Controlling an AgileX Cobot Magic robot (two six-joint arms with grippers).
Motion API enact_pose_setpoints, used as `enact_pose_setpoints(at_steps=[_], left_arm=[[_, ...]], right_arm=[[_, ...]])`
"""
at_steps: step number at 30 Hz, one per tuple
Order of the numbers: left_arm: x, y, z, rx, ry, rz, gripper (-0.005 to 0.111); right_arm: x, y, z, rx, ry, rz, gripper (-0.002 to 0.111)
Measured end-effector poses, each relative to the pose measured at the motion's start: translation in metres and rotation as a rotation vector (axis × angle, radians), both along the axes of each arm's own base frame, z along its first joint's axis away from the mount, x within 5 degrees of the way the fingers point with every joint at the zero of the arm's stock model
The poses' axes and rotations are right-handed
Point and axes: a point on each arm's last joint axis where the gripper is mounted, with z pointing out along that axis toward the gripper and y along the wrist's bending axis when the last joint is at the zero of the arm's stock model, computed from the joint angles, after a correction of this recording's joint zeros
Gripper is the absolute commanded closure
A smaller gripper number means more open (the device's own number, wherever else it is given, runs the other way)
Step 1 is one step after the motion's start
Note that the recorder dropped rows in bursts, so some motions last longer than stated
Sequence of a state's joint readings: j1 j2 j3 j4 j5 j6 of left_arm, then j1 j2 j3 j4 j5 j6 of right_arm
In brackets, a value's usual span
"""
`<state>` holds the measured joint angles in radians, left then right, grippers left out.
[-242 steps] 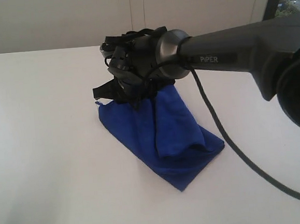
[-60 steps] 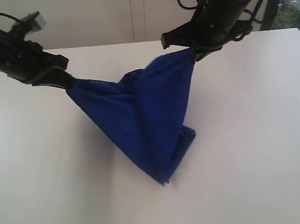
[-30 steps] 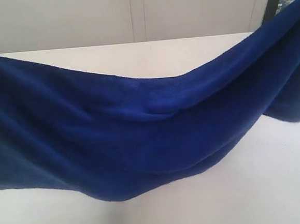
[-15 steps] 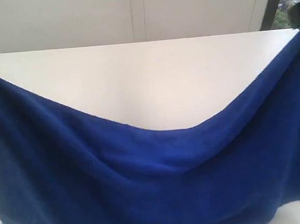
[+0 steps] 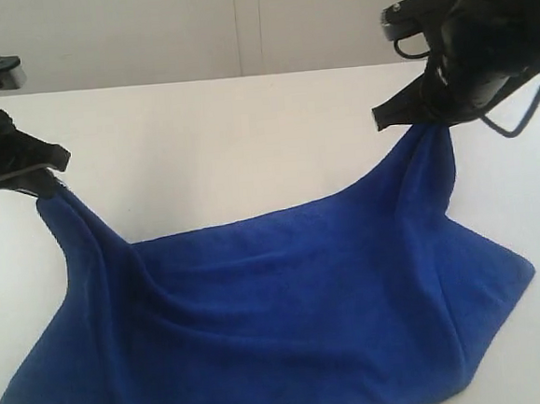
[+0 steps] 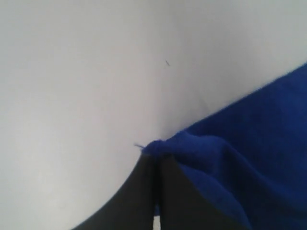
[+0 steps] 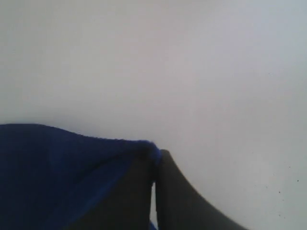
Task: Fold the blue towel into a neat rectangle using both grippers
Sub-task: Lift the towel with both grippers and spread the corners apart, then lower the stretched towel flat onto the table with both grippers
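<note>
Two grippers, one blue towel (image 5: 289, 322), one white table (image 5: 227, 130).

Left gripper (image 5: 51, 174): positioned at the left edge of the exterior view, raised above the table. Jaws pressed together, pinching one upper corner of the towel. Confirmed in the left wrist view: two black fingers (image 6: 136, 201) closed flat against each other, with a small bunch of blue cloth caught at the very tips. One short loose thread (image 6: 138, 145) sticking out of the pinched corner.

Towel: one piece, opened out wide and slung between the two grippers. Upper edge sagging in a shallow curve across the middle of the table, highest at each pinched corner. Lower part spread over the near side of the table, with one free corner low on the left and one further up on the right. Bottom edge partly cut off by the frame. Several soft folds running down from each held corner.

Right gripper (image 5: 424, 120): positioned at the upper right of the exterior view, raised above the table. Jaws pressed together, pinching the other upper corner of the towel. Confirmed in the right wrist view: two black fingers (image 7: 170, 201) shut, with blue cloth gripped at the tips and draped off to one side.
</note>
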<state>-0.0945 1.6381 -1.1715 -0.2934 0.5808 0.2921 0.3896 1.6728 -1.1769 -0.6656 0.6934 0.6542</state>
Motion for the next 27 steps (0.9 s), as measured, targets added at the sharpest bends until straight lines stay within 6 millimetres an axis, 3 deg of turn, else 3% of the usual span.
enact_pose_setpoints(at_steps=[6,17,21,27], left_arm=[[0.021,0.002,-0.018,0.019,-0.086,0.052,0.107],[0.041,0.009,-0.039,0.1,-0.179,0.062,0.107],[0.048,0.022,-0.052,0.117,-0.184,0.098,0.107],[0.06,0.03,-0.071,0.141,-0.221,0.131,0.107]], right_arm=[[0.019,-0.015,-0.024,-0.031,-0.019,-0.074,0.108],[0.034,-0.059,-0.023,0.013,-0.077,-0.15,0.108],[0.037,-0.072,-0.022,0.023,-0.088,-0.177,0.108],[0.045,-0.07,-0.033,0.06,-0.105,-0.136,0.108]])
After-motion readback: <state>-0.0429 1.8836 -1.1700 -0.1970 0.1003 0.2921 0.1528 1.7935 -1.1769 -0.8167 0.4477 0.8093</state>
